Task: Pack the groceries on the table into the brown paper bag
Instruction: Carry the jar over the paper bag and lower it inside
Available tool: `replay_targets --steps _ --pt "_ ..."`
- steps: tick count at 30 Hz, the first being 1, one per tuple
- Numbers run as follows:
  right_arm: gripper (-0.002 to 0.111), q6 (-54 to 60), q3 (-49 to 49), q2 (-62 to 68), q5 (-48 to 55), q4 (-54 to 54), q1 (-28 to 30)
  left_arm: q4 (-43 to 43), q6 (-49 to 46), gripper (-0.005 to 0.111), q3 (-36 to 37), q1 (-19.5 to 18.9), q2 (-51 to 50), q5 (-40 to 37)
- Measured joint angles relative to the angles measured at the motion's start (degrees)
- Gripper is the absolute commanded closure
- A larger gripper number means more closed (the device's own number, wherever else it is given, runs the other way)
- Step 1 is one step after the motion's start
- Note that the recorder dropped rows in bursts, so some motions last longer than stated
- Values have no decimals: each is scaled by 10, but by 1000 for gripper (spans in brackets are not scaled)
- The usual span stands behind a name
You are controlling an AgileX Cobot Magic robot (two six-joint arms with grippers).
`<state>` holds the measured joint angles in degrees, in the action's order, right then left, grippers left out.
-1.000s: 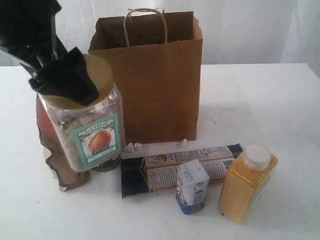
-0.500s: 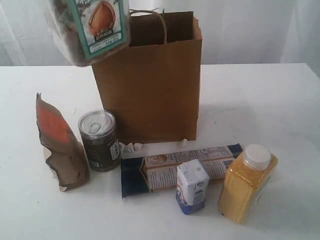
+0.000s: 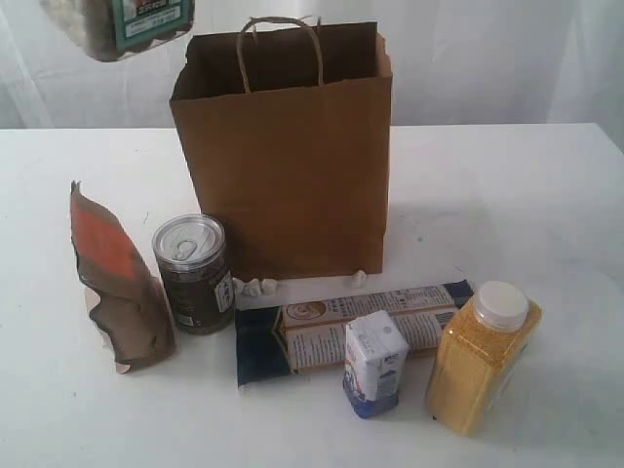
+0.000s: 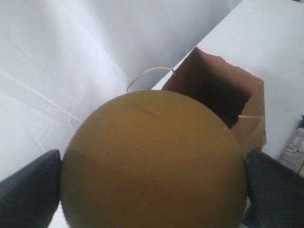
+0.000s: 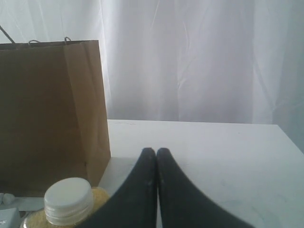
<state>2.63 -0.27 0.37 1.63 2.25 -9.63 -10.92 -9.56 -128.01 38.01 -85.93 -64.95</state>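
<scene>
The clear jar with tan lid point(image 3: 122, 24) has risen off the surface point(image 3: 546, 195) to the exterior view's top left corner, uncovering the dark pull-tab can point(image 3: 193, 273). The left claw point(image 4: 152, 190) gripping it has climbed out of that view.

Here we are, folks, in what looks like a robot test studio. A plain white tabletop point(image 3: 526, 195) fills the view, and a pleated white curtain point(image 3: 487, 58) hangs as the backdrop at twelve o'clock. A brown paper bag point(image 3: 292, 175) stands toward twelve, with a dark pull-tab can point(image 3: 192, 278) at eight and a yellow-grain bottle point(image 3: 483, 361) at five, laid out like props.
</scene>
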Motion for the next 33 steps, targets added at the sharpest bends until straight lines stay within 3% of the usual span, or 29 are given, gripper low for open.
replay_targets --steps 21,33 --pt "108 0 0 0 0 0 0 7 -4 107 0 0 -81 1" --pt "108 0 0 0 0 0 0 19 -8 107 -69 0 -89 4"
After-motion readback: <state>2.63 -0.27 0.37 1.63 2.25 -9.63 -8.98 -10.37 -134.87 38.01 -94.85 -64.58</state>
